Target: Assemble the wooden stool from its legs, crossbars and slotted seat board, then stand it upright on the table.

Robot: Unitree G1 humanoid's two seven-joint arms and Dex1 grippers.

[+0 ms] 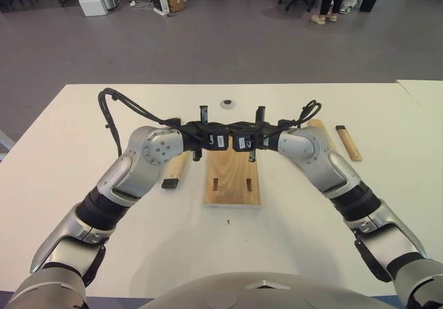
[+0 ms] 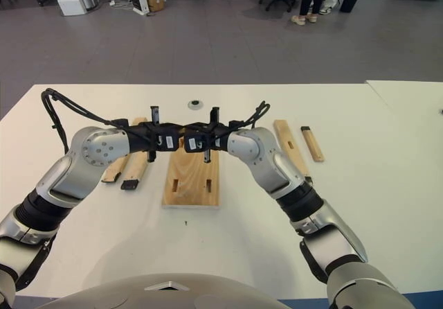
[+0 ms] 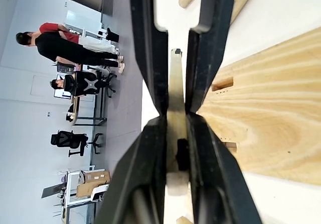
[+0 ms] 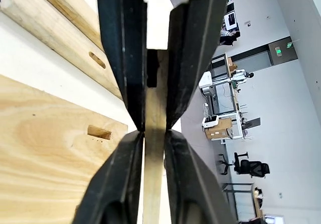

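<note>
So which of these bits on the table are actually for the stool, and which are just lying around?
For the stool:
flat pale wooden seat board with slots; wooden legs with black feet; two wooden sticks on its right; gripped thin pale wooden bar.

Lying about:
small round grey disc.

Pale slotted seat board [image 1: 232, 188] flat on table [image 1: 387, 136], legs [image 2: 286, 136] lying either side, apparently a crossbar [image 4: 153, 184] held above it

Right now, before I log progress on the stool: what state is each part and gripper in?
Seat board: flat on table, both visible slots empty.
Left gripper: shut on thin strip.
Right gripper: shut on same strip.
Loose legs: lying flat, unattached.
</note>
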